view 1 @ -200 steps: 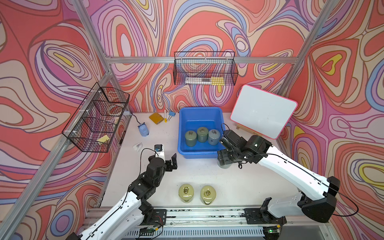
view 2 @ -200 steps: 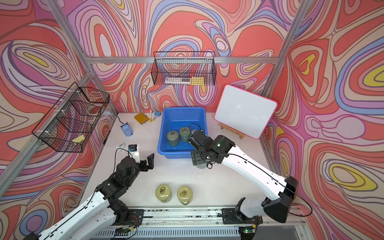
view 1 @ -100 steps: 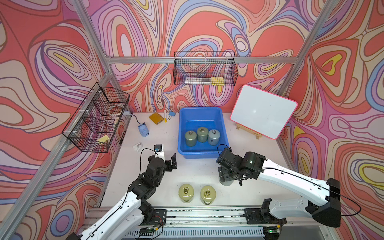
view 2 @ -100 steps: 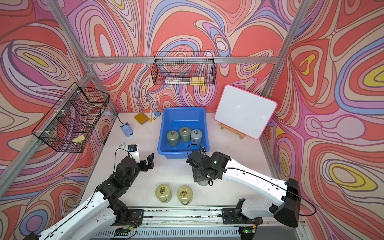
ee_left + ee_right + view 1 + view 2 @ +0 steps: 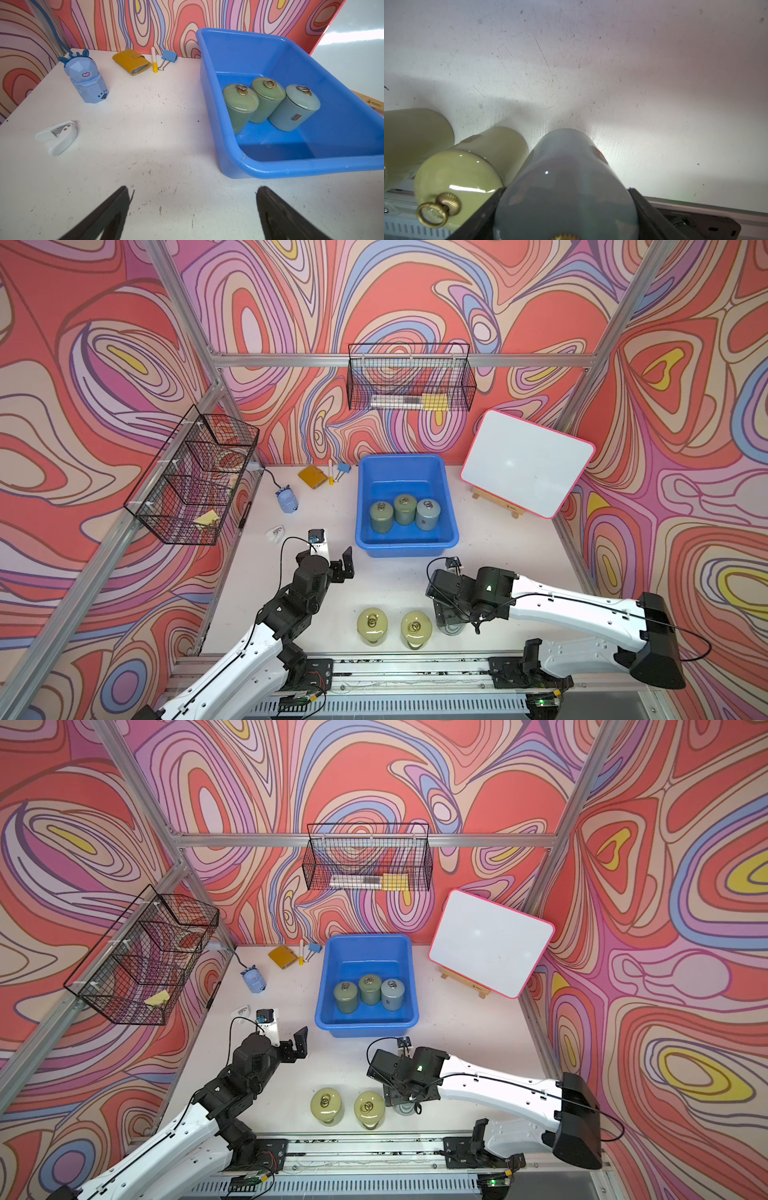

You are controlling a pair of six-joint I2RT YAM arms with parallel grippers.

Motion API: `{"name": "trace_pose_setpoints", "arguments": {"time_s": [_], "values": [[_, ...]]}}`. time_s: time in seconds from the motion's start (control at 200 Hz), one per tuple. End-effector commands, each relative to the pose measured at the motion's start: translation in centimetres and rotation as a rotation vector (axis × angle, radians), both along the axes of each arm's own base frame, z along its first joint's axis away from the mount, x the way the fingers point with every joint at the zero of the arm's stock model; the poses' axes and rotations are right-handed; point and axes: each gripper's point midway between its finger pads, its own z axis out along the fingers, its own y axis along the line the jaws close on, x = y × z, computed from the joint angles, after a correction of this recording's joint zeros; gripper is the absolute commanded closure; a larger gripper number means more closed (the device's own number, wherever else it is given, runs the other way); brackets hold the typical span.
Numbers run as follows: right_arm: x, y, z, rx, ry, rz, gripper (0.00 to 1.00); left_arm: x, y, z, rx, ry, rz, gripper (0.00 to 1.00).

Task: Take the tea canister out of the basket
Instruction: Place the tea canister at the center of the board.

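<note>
A white bench (image 5: pixel 498 556), scratched and speckled, was enclosed by walls (image 5: pixel 415 302) covered in red, pink and purple swirls, and the blue basket (image 5: pixel 405 545) with three canisters (image 5: pixel 405 510) was placed near its back. A grey-blue tea canister (image 5: pixel 566 158) was pinched by the right hand (image 5: pixel 565 193) outside the basket, near the front edge, just beside two yellow-green canisters (image 5: pixel 372 626). The left hand (image 5: pixel 193 189) was held spread above bare bench.

Grey-blue tea canister (image 5: pixel 564 162) held clear of the blue basket (image 5: pixel 407 549).
Glazed, dome-lidded and upright, it sits squeezed between the right gripper's (image 5: pixel 566 189) fingers (image 5: pixel 650 214); the rectangular, rolled-rim basket lies well apart from them, three more canisters (image 5: pixel 405 510) upright inside.
</note>
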Motion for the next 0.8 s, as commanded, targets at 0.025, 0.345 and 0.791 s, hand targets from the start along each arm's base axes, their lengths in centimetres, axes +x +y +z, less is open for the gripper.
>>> {"name": "trace_pose_setpoints", "arguments": {"time_s": [0.025,0.345,0.791], "values": [[-0.4,0.1,-0.1,0.053,-0.007,-0.046,0.35,0.1,0.4,0.2,0.008,-0.019,0.015,0.01],[-0.9,-0.3,-1.7,0.047,0.010,-0.064,0.35,0.1,0.4,0.2,0.007,-0.022,0.016,0.01],[-1.0,-0.5,-3.5,0.031,0.016,-0.074,0.34,0.1,0.4,0.3,0.005,-0.024,0.014,0.01]]}}
